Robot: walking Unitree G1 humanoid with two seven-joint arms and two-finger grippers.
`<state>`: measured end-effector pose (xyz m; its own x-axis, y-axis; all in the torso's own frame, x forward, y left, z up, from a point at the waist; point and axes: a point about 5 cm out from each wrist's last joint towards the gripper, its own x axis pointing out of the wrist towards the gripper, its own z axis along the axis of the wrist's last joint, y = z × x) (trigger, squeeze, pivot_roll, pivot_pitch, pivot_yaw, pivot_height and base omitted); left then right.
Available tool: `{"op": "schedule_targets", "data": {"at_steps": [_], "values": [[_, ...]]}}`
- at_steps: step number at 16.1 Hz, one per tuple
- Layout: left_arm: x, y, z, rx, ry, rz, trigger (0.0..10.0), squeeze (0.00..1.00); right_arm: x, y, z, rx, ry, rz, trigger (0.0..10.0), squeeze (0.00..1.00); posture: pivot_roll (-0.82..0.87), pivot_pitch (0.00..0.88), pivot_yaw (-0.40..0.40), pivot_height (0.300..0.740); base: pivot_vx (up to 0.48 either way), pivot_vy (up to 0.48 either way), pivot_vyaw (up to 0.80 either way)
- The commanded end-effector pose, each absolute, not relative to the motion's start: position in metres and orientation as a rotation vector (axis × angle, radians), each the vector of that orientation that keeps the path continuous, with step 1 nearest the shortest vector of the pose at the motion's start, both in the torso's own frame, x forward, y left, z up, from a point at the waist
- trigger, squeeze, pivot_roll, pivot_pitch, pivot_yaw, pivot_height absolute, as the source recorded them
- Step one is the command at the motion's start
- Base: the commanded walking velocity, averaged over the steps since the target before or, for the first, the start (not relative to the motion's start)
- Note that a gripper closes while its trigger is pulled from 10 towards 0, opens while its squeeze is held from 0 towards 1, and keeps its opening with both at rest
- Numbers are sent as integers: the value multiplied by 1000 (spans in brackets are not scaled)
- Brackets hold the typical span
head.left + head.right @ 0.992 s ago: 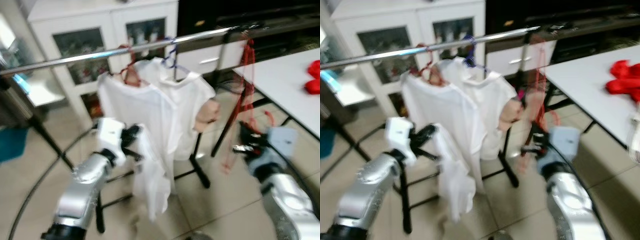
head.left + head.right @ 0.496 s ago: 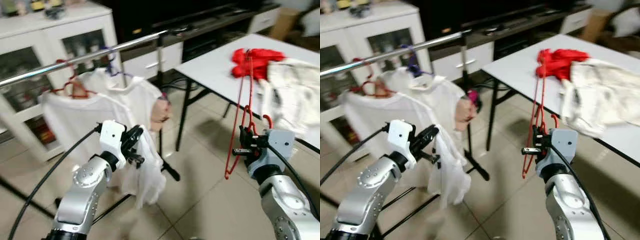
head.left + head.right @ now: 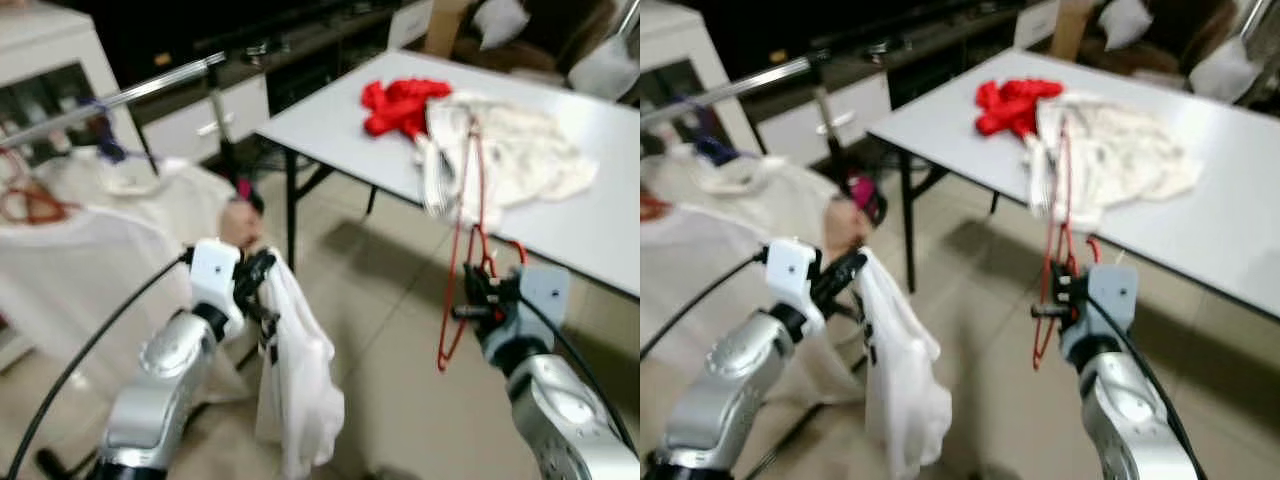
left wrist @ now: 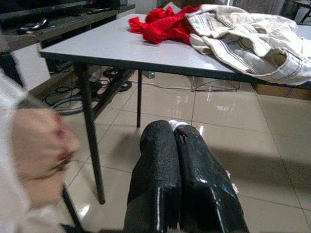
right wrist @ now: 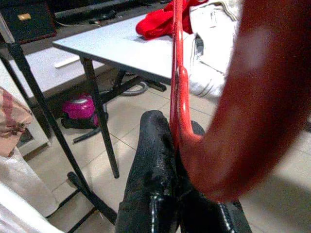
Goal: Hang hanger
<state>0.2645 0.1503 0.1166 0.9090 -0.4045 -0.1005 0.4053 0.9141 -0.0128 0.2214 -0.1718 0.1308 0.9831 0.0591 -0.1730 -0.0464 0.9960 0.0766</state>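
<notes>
Right gripper, fingers clamped on the lower part of a red hanger that rises upright above it beside the table edge; left gripper pinched together on a hanging white shirt.

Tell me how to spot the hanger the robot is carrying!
Find the white table with clothes piled on it. In front of it, the right claw pinches a thin red wire hanger, standing upright and bare, unlike the hangers under shirts on the rail.
</notes>
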Motion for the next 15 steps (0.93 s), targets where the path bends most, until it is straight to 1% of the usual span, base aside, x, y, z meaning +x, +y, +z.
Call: {"op": "schedule_targets", "data": {"at_steps": [1,3,9,12,14,15], "values": [[265,146,120,7,90,-430,10000,0,218,-177,131,55,183,28,10000,0,-133,0,33,740,0,-296,-800],[263,141,119,-2,95,-446,10000,0,212,-181,130,41,197,8,10000,0,-144,0,34,740,0,-296,-800],[262,137,117,-8,96,-461,10000,0,208,-181,127,27,215,15,10000,0,-157,0,38,740,0,-275,-800],[262,134,116,-14,99,-475,10000,0,206,-180,128,16,217,15,10000,0,-173,0,48,740,0,0,-800],[261,131,115,-45,104,-475,10000,0,205,-183,130,0,221,16,10000,0,-179,0,40,740,0,0,-800],[262,129,117,-59,87,-453,10000,0,208,-183,134,-23,226,65,10000,0,-177,0,26,740,0,0,0]]}}
